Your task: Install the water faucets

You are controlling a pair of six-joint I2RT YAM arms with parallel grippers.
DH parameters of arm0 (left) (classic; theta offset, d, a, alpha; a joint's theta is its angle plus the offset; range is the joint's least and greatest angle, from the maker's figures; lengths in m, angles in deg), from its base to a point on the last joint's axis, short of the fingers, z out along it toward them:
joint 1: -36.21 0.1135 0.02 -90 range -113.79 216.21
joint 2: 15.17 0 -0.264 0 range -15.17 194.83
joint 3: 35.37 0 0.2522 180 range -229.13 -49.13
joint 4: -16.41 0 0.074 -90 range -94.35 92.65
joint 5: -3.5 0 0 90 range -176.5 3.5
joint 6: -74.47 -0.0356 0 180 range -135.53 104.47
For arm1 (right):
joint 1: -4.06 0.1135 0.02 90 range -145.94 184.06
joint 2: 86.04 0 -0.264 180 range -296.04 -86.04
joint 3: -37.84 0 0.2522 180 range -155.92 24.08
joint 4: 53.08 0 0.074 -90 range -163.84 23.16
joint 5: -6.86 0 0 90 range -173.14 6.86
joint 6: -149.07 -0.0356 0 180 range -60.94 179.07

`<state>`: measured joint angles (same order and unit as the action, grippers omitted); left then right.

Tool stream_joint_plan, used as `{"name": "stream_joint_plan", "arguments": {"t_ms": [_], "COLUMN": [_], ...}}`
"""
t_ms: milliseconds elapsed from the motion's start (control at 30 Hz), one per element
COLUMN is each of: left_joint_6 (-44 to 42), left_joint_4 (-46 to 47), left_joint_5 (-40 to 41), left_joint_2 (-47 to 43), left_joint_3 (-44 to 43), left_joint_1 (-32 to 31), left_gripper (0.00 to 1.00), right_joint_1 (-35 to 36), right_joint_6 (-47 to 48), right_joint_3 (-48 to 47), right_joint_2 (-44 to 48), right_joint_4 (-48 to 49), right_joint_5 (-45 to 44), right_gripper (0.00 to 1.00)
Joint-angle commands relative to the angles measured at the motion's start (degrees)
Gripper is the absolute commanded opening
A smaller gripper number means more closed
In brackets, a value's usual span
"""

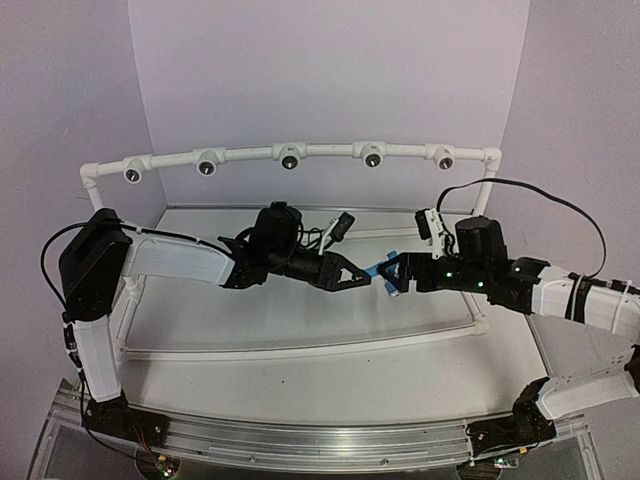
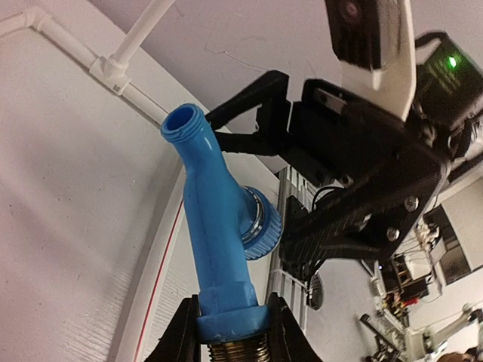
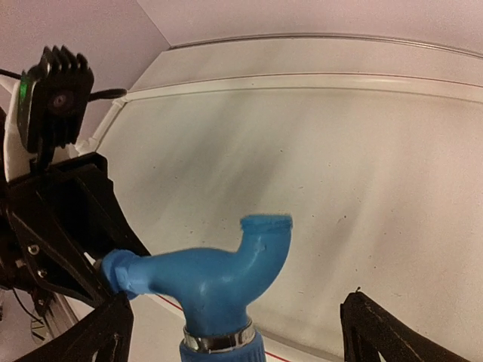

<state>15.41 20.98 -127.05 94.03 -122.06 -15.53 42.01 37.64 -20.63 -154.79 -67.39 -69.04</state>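
Note:
A bright-blue water faucet (image 1: 380,268) hangs in mid-air between my two grippers, above the white board. My left gripper (image 2: 230,320) is shut on the collar at its base, just above brass threads. The faucet (image 2: 219,241) points away from that camera, spout up and ribbed knob to the right. My right gripper (image 3: 238,332) is open, its black fingers (image 3: 377,328) standing wide on either side of the faucet (image 3: 215,275) without touching it. From above, the left gripper (image 1: 362,273) and right gripper (image 1: 393,272) meet tip to tip.
A white pipe rail (image 1: 250,155) with several tee fittings, dark openings facing forward, spans the back on posts at both ends. A white raised-edge board (image 1: 300,320) covers the table under the arms. A black cable (image 1: 520,185) loops above the right arm.

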Motion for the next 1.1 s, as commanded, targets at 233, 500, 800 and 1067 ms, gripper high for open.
{"name": "stream_joint_plan", "arguments": {"t_ms": [233,500,800,1067], "left_joint_6": [-21.48,-18.5,-18.03,-17.94], "left_joint_4": [2.5,2.5,2.23,1.07], "left_joint_5": [-12.2,-16.06,-18.91,-20.43], "left_joint_2": [-9.17,-7.38,-7.01,-6.66], "left_joint_3": [3.03,1.23,1.32,1.17], "left_joint_1": [-0.75,-0.73,-0.73,-0.72], "left_gripper": [0.0,0.0,0.0,0.0], "right_joint_1": [-3.86,-3.77,-3.76,-3.76], "right_joint_6": [-5.07,-2.72,-0.99,-0.77], "right_joint_3": [-9.39,-10.03,-11.89,-12.15], "right_joint_2": [-0.59,-3.4,-5.44,-5.95], "right_joint_4": [-5.68,-5.94,-7.35,-7.81], "right_joint_5": [32.83,48.01,50.55,51.77], "right_gripper": [0.81,0.62,0.4,0.41]}}
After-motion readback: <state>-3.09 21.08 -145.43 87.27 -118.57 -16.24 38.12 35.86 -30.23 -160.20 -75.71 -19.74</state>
